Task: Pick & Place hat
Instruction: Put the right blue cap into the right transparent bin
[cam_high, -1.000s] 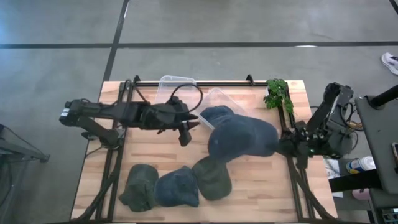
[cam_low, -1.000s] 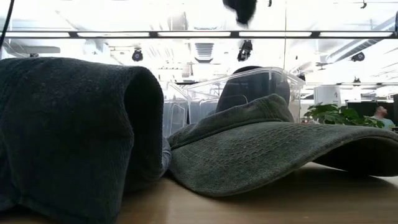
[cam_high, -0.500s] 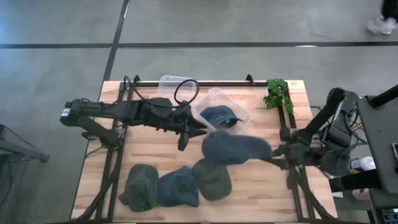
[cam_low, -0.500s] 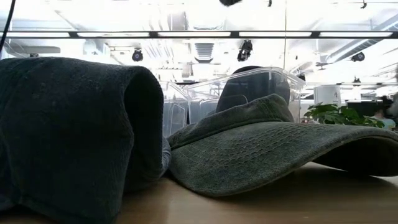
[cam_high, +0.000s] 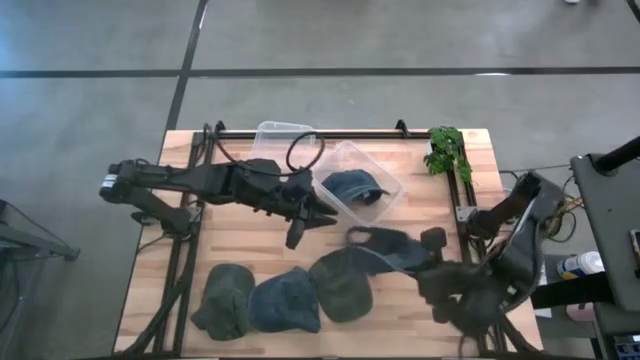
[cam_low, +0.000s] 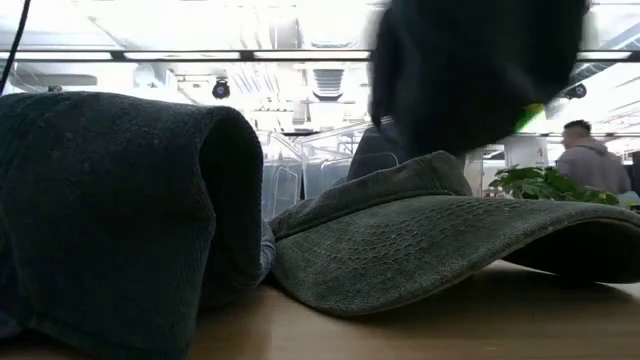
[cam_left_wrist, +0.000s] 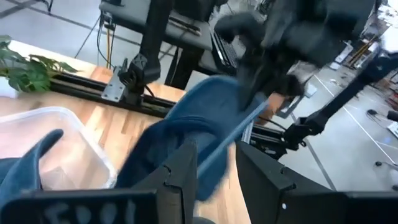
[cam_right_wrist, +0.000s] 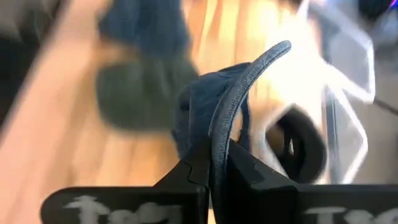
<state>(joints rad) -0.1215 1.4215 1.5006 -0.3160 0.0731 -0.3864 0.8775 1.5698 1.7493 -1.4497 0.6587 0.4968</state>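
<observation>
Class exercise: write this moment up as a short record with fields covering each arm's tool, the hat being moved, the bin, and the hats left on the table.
right tool: shut on the brim of the blue hat
blue hat: held above the table, beside the clear bin
left tool: open, empty, hovering beside the bin
clear bin: holds one blue cap
row of hats: three lying at the table's front edge

An open-plan lab or workshop: concrete floor (cam_high: 400, 40), ceiling strip lights (cam_low: 200, 55), wooden desk (cam_high: 240, 240) on a framed rig.
</observation>
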